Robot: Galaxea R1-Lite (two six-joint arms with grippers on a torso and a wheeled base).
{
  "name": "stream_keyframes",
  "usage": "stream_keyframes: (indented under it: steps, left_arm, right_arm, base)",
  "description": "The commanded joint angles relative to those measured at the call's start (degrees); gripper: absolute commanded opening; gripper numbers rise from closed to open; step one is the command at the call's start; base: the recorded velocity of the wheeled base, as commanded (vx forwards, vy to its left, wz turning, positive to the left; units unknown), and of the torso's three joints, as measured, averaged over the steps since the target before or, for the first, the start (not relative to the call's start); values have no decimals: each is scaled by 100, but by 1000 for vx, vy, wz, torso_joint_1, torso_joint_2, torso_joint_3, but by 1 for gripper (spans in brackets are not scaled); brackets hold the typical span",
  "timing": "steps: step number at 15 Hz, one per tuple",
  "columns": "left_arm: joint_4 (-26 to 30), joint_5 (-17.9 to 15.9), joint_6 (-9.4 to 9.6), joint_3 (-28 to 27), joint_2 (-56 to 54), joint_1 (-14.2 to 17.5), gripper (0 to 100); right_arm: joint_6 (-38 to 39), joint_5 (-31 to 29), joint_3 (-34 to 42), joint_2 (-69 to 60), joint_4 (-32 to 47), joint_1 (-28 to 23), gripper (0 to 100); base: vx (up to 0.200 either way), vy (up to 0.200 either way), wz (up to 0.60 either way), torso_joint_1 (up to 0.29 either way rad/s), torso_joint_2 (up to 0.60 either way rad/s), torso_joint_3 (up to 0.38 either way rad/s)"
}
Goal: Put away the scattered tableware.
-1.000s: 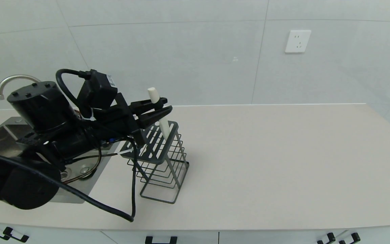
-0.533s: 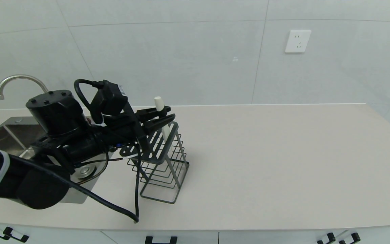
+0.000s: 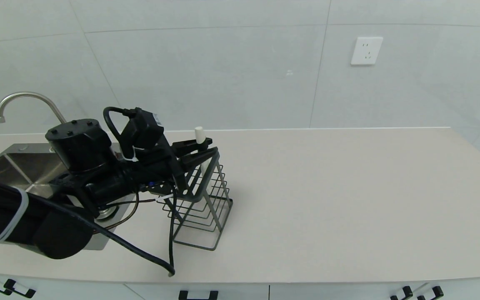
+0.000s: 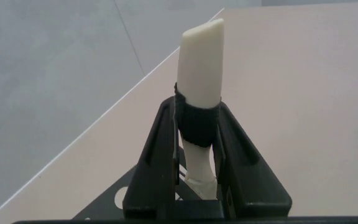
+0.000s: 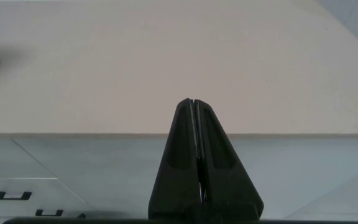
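The left gripper (image 3: 198,151) had its fingers (image 4: 157,155) clamped around a cream-white utensil handle (image 3: 199,134), held upright. The handle's top stood above the fingers, and its lower part reached down into the open top of the dark wire rack (image 3: 206,216). The rack stood on the beige table (image 3: 327,200), just beside the steel sink (image 3: 15,166). The right gripper (image 5: 194,112) hung over the table's front edge — fingers pressed together, nothing between them.

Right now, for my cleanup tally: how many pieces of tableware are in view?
1. A white-handled utensil, clamped in the left gripper, stands in the wire rack on the counter. More could be hidden in the sink.
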Motion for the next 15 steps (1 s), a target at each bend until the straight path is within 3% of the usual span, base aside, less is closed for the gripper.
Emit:
stream_keyframes:
  steps: [1, 6, 7, 12, 15]
  left_arm:
    - [0, -7, 10, 141, 29, 0, 0]
    - [-9, -7, 1, 255, 56, 0, 0]
    - [-9, 2, 1, 264, 56, 0, 100]
    - [-88, 55, -16, 431, -428, 61, 100]
    - [-88, 55, -16, 1547, -2019, 61, 100]
  right_arm:
    - [-2, -2, 0, 7, -2, 4, 0]
    - [-2, -2, 0, 7, -2, 4, 0]
    - [-2, -2, 0, 7, -2, 4, 0]
    - [-2, -2, 0, 7, -2, 4, 0]
    - [-2, -2, 0, 7, -2, 4, 0]
  base:
    - [0, 0, 0, 0, 0, 0]
    - [0, 0, 0, 0, 0, 0]
    - [0, 0, 0, 0, 0, 0]
    - [0, 0, 0, 0, 0, 0]
    - [0, 0, 0, 0, 0, 0]
